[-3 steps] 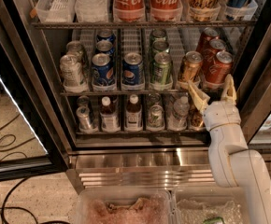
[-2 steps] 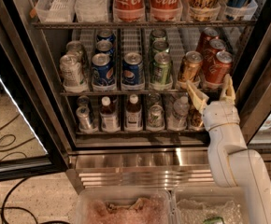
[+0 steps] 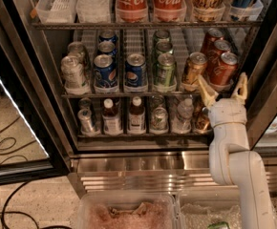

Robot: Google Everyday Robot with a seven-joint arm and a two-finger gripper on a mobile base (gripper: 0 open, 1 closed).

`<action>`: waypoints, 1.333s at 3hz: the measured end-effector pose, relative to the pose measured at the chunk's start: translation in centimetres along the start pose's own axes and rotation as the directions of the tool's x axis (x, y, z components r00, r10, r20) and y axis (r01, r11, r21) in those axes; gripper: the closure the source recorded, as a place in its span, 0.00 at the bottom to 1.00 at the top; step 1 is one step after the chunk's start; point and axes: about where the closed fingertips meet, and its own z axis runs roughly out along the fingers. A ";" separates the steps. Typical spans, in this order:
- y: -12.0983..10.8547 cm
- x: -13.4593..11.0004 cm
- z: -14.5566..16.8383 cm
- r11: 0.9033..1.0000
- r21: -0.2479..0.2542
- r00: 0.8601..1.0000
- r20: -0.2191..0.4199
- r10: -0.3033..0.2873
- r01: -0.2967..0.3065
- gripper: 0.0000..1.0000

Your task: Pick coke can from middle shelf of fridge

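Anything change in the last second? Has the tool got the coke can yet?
Not yet. The tool has edged slightly toward the right of the picture, open, just under the front coke can at the right end of the middle shelf. Nothing was taken hold of or let go. The cans and bottles have not moved.

White tubular arm (image 3: 234,171), rounded joints; pincer (image 3: 222,82) of two pale-yellow tapered fingers (image 3: 206,92), at right end of middle shelf (image 3: 129,94)
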 end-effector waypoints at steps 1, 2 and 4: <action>-0.8 -0.3 0.0 0.999 0.027 0.999 0.013 -0.040 0.039 0.11; -0.7 -0.3 0.0 0.999 0.024 0.999 0.012 -0.035 0.035 0.12; -0.7 -0.3 0.0 0.999 0.024 0.999 0.012 -0.036 0.035 0.31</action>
